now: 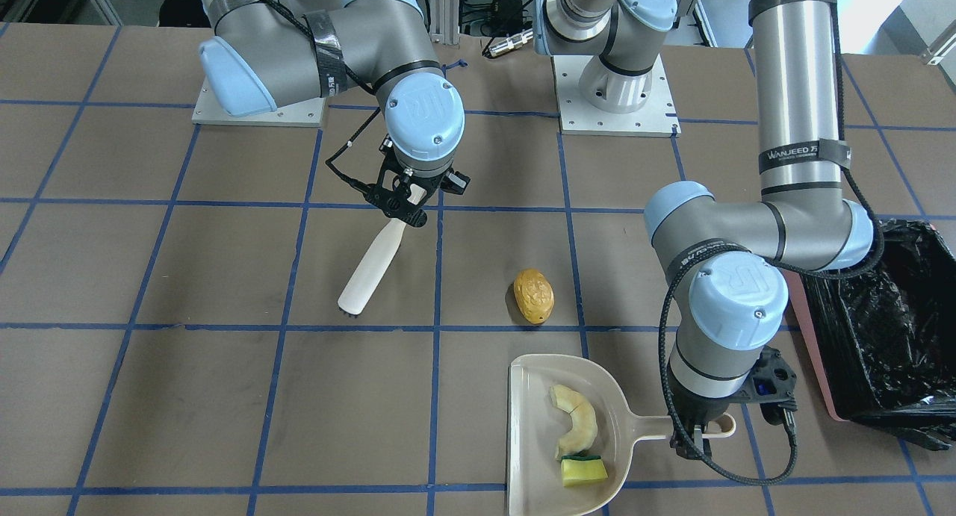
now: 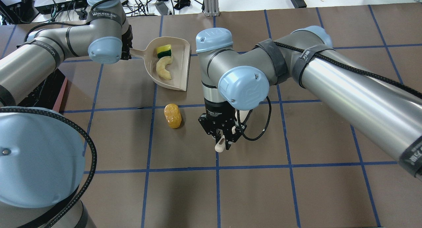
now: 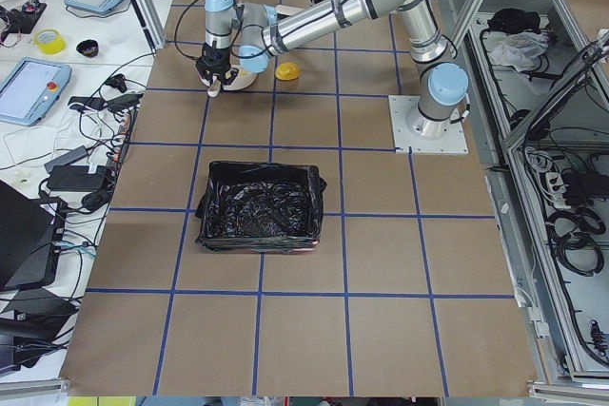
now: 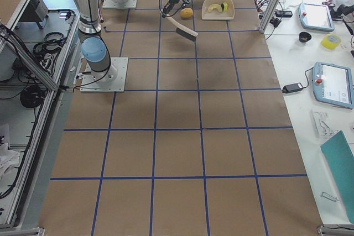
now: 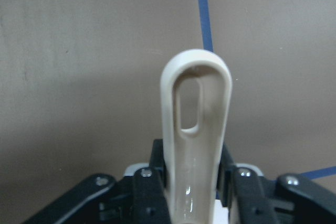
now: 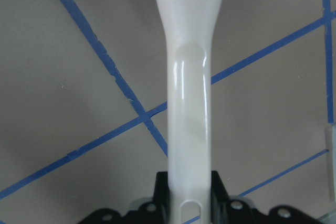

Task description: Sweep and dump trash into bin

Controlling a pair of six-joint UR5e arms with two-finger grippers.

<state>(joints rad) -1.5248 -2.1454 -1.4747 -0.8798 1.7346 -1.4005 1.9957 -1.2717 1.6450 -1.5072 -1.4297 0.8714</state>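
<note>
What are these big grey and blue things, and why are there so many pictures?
They are two robot arms at a brown table. Four cameras look from above, in front and each end. Two sit on the wrists, showing the handles close up. The left gripper holds a dustpan by its handle, with a curved pale piece and a sponge inside. The right gripper holds a brush. A golden lump lies on the table, outside the dustpan. The black-lined bin stands beside the left arm.
</note>
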